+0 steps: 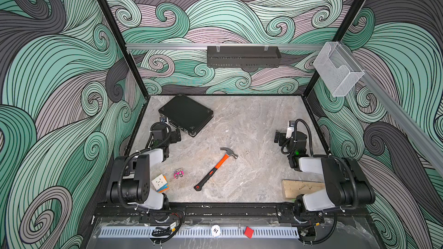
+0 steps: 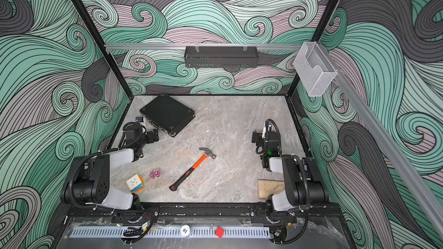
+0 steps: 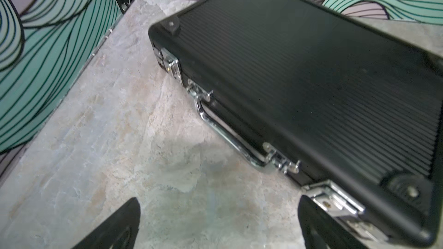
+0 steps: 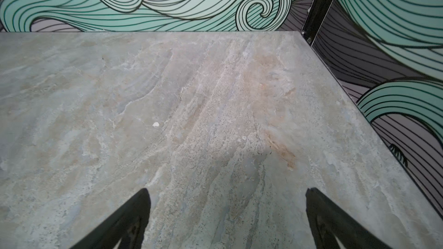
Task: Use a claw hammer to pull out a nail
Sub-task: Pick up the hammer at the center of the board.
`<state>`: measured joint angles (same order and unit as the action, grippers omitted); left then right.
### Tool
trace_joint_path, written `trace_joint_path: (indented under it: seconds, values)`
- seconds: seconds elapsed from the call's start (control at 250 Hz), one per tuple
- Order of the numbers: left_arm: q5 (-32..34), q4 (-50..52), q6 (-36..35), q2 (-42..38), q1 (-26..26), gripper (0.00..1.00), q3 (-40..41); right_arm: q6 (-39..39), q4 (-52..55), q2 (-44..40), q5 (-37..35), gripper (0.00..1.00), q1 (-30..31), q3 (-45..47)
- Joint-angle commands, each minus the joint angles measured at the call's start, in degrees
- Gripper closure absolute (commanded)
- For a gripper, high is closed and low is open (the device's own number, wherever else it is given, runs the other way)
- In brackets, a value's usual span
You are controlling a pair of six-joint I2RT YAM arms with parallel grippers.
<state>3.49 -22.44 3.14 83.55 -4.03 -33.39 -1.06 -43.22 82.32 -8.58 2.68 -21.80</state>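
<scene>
Claw hammer (image 1: 215, 166), grey head, orange neck, blk handle, L end effector (image 3: 219, 201) spread, R end effector (image 4: 227, 190) spread

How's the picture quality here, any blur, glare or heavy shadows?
Both top views: evenly lit, hammer sharp, barely any shadow. Left wrist view: case soft, near latch blurred, glints on its chrome handle. Right wrist view: table crisp, one faint shadow.

Marbled tabletop (image 1: 251, 120): hammer (image 1: 221, 161), case (image 1: 185, 113), cube (image 1: 160, 183), plank (image 1: 297, 188)

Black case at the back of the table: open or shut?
Shut. The black case lies flat, lid down on its base, no gap along the handle side. Latches locked: cannot tell.
</scene>
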Motion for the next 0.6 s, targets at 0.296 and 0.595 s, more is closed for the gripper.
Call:
trace_joint_path:
  seconds: [0.296, 0.595]
  values:
    - [-13.6, 38.3, 23.2, -19.1, 3.6, 0.01, -16.5, 23.5, 39.7, -24.7, 6.6, 0.0, 5.7, -16.8]
    - [-15.7, 39.8, 40.2, -24.6, 21.2, 0.01, -14.8, 48.2, 37.5, -20.5, 4.3, 0.0, 29.1, -19.1]
